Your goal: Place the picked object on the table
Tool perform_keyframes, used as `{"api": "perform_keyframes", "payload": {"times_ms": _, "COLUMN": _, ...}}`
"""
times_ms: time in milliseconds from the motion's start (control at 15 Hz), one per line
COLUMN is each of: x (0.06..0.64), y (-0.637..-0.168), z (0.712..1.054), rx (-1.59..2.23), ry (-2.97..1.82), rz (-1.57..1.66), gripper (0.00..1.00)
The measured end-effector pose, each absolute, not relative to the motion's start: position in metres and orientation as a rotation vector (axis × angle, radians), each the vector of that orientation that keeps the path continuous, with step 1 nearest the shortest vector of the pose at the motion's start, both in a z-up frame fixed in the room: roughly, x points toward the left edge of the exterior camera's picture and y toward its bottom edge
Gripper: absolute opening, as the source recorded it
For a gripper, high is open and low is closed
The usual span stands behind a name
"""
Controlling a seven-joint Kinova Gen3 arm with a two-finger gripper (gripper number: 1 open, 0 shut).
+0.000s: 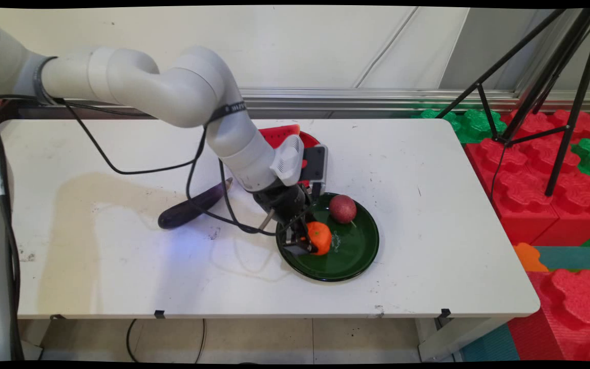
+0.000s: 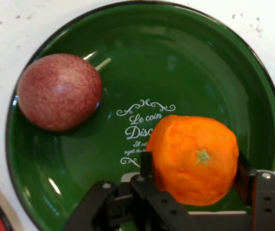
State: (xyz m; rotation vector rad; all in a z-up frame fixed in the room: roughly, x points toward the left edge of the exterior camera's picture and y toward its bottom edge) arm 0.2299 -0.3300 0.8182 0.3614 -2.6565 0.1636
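A white, rounded robot arm reaches from the upper left down over a scuffed white table [image 1: 121, 256], its black gripper [image 1: 309, 243] lowered into a glossy, round dark green plate [image 1: 361, 253] with a thin dark rim and white ornamental lettering at its centre. The gripper's two fingers are pinched on a dimpled orange mandarin [image 1: 320, 237], one finger on each side; in the hand view the fruit [image 2: 195, 159] sits between the black fingers [image 2: 146, 166] just above the plate's bottom, its small green stem scar facing the camera, and the far finger is mostly hidden behind it. Whether the mandarin touches the plate or hangs just above it cannot be told. On the same plate, apart from the mandarin and toward the far rim, lies a smooth, speckled, dark red round fruit [image 1: 342, 208]. Left of the plate, a long glossy purple eggplant [image 1: 192, 205] lies on the table, partly crossed by hanging black cables. Behind the arm's wrist, a red plate [image 1: 309, 139] holding a watermelon slice [image 1: 279, 135] is largely covered by the arm. Beyond the table's right end, red and green foam blocks [image 1: 530, 169] and black tripod legs [image 1: 546, 87] are cut off by the picture's edge.
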Motion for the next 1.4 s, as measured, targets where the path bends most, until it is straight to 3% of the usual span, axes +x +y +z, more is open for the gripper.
{"api": "perform_keyframes", "payload": {"times_ms": 867, "x": 0.283, "y": -0.302, "z": 0.886, "rx": 0.376, "ry": -2.594, "rz": 0.218, "gripper": 0.00}}
{"api": "perform_keyframes", "payload": {"times_ms": 1400, "x": 0.338, "y": -0.291, "z": 0.895, "rx": 0.367, "ry": -2.660, "rz": 0.237, "gripper": 0.00}}
